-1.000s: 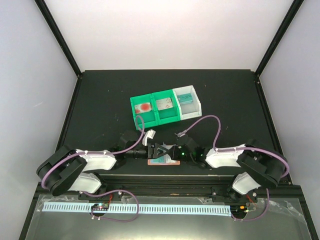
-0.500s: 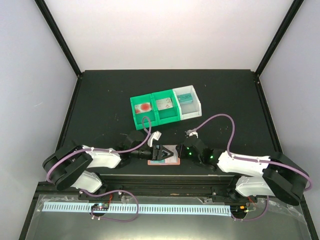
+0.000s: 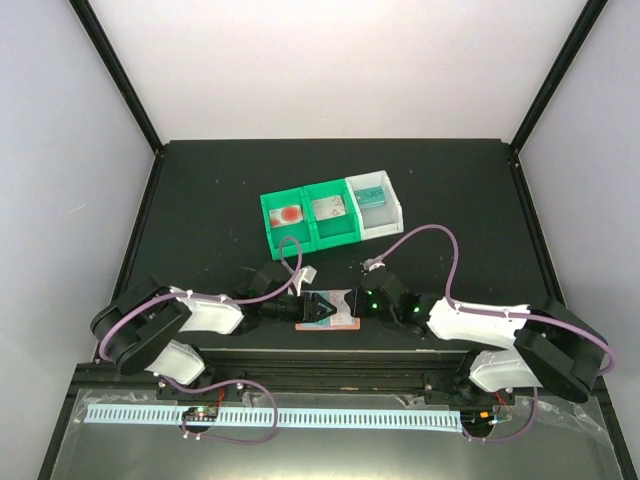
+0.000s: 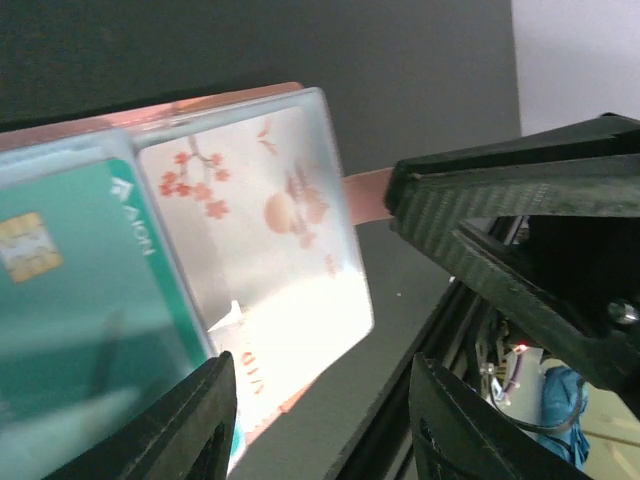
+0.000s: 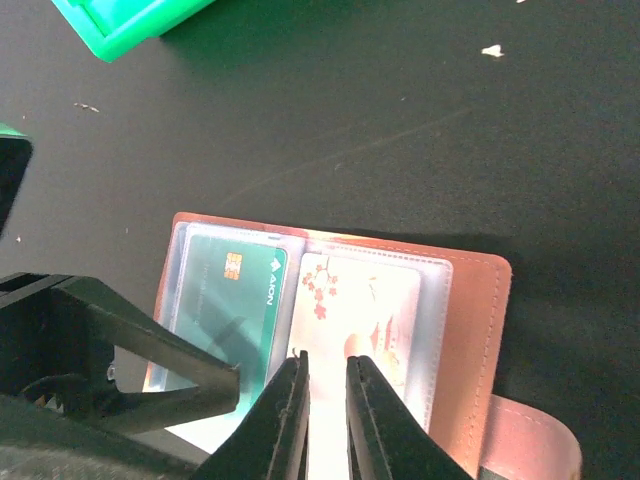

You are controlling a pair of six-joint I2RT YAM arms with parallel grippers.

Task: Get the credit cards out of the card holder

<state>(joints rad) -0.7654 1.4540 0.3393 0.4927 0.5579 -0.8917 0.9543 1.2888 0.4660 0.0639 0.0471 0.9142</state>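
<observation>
Plainly, the coming move turns on how the brown-salmon leather card holder [image 3: 328, 312] lies between the two arms. It is spread open and flat on the black worktop [image 3: 200, 200], close to the near edge, with its long axis running left to right from one gripper to the other.

Two cards are seen in its clear pockets. A teal plastic card with a gold chip [image 5: 235, 300] sits on the side towards the left gripper [image 4: 320, 400]. A white card printed with red blossoms [image 5: 365, 320] sits beside it, on the side where the salmon tab sticks out.

The right gripper [image 5: 326, 375] is placed directly over the near end of the white card. Its fingers are drawn almost together with only a slit between them, and it cannot be told whether the card's edge is pinched. The left gripper is spread wide, over the holder at the teal card's side (nothing is held in it).

The right arm is judged the nearer to the white card, and the left is well placed to pin the holder down. The leather is likely to slide on the smooth worktop unless it is pinned. Little room is left towards the front edge. The green-and-white plastic trays [image 3: 330, 212] stand well apart at the back, so open worktop is left on that side.
</observation>
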